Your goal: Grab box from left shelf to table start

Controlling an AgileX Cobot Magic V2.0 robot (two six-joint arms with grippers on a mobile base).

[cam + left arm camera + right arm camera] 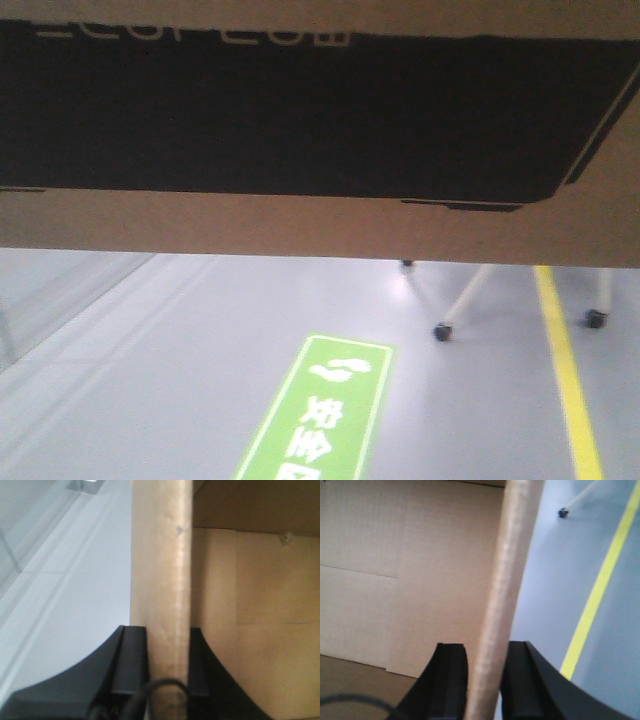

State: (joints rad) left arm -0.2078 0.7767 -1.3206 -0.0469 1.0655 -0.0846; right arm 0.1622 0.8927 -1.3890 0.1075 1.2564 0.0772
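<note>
The box fills the whole upper half of the front view, its black panel with white lettering close against the lens, carried clear above the grey floor. In the left wrist view the left gripper has its fingers closed tight on one upright cardboard wall at lower centre. In the right wrist view the right gripper pinches the opposite wall the same way. The lift therefore looks done. Neither the left shelf nor the table top is in view, so carrying and setting down remain. Below the box lie a green floor sign at bottom centre and a yellow line at right. Slim legs on casters stand at centre right, the only obstacle ahead.
</note>
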